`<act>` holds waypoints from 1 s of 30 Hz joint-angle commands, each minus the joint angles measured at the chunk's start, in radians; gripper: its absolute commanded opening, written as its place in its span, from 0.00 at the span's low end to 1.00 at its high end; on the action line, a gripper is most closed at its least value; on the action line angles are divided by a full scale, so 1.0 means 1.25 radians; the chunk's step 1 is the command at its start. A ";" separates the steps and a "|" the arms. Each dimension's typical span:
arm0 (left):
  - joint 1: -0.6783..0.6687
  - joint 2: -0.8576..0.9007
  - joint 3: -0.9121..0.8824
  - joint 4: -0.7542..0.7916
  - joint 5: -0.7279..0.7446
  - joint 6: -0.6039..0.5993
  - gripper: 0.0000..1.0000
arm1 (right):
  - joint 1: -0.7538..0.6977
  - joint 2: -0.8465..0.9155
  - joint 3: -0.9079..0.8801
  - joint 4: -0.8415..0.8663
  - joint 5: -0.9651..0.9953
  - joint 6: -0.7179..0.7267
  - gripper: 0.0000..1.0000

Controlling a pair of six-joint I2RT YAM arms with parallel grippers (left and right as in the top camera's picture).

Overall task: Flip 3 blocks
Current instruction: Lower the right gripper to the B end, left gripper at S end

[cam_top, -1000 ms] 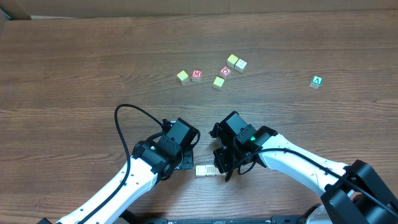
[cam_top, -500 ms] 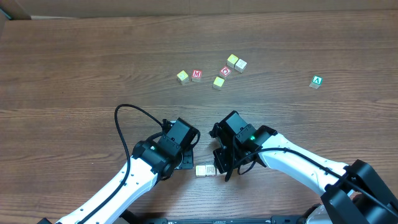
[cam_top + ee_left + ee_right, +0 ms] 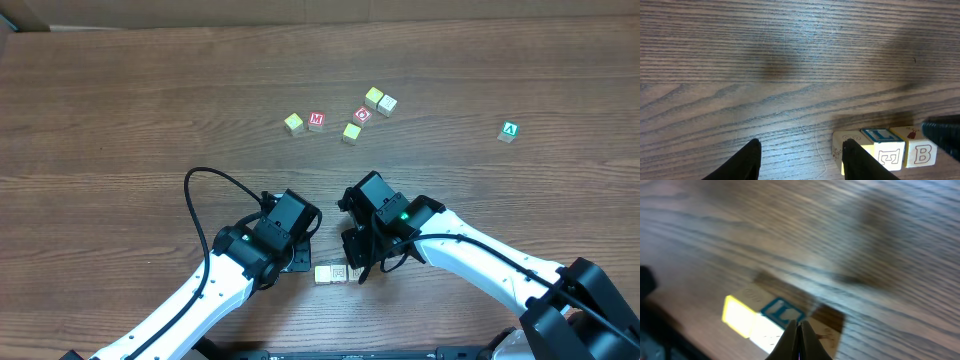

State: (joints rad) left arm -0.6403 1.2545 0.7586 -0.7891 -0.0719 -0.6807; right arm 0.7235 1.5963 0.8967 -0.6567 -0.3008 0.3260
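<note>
Closest to me, three blocks (image 3: 880, 147) sit touching in a row; flips done I can't judge. Left gripper (image 3: 801, 155) spread, empty; right gripper (image 3: 799, 329) pressed together above them.

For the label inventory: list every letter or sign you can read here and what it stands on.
"M": left red cube.
"O": right red cube.
"A": green cube.
"L": middle block, top face, blue.
"E": same block, side face.
"B": end block at picture right, side face.
Unreadable: faint print on end block at picture left; yellowish cubes, too small.
</note>
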 commanded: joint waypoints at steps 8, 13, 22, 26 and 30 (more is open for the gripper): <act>0.005 -0.004 -0.005 0.001 0.002 -0.012 0.46 | 0.002 0.000 0.015 -0.028 0.144 0.074 0.04; 0.005 -0.004 -0.005 0.001 0.002 -0.012 0.45 | 0.002 0.000 0.002 -0.033 0.136 0.074 0.04; 0.005 -0.004 -0.005 -0.005 0.002 -0.012 0.41 | -0.001 0.000 -0.001 -0.135 0.220 0.195 0.04; 0.005 -0.002 -0.005 -0.022 -0.010 -0.011 0.31 | -0.001 0.000 -0.001 -0.193 0.184 0.200 0.04; 0.005 0.019 -0.006 -0.027 -0.010 -0.011 0.17 | 0.001 0.000 -0.001 -0.203 0.107 0.173 0.04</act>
State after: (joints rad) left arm -0.6403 1.2568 0.7586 -0.8207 -0.0727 -0.6827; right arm 0.7223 1.5963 0.8955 -0.9127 -0.0998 0.5430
